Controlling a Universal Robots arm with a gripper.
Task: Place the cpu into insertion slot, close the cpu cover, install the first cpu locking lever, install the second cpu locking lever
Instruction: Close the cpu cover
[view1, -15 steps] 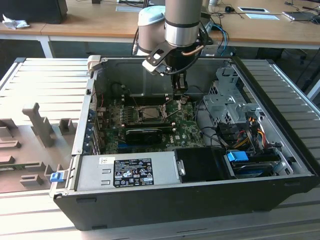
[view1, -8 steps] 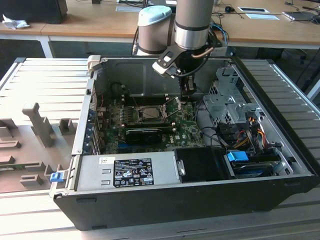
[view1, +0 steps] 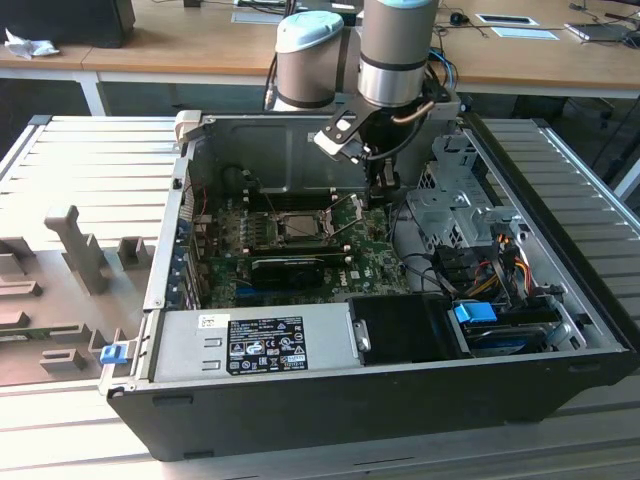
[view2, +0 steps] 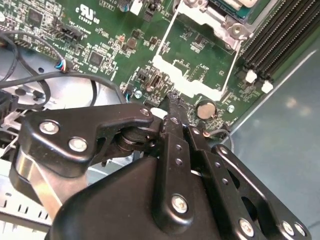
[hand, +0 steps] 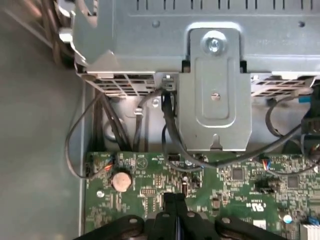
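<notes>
Reaching over the bench (view1: 100, 150) into the open computer case (view1: 400, 330) at its middle, hovering above the motherboard (view1: 300, 275). Pinching the pincer (view2: 174, 100) fully together on nothing, just beside the open cpu cover (view2: 187, 79). Facing the insertion slot (view1: 272, 232), holding no cpu.

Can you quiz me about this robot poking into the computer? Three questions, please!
1. True or false: the gripper is reaching inside the open computer case.
2. Pick one. The cpu cover, the silvery frame, is: A) swung open, B) shut flat, C) lying on the table outside the case.
3. Fill the gap: the motherboard under the gripper is coloured ____.

Key: 1 true; 2 A; 3 green.
</notes>
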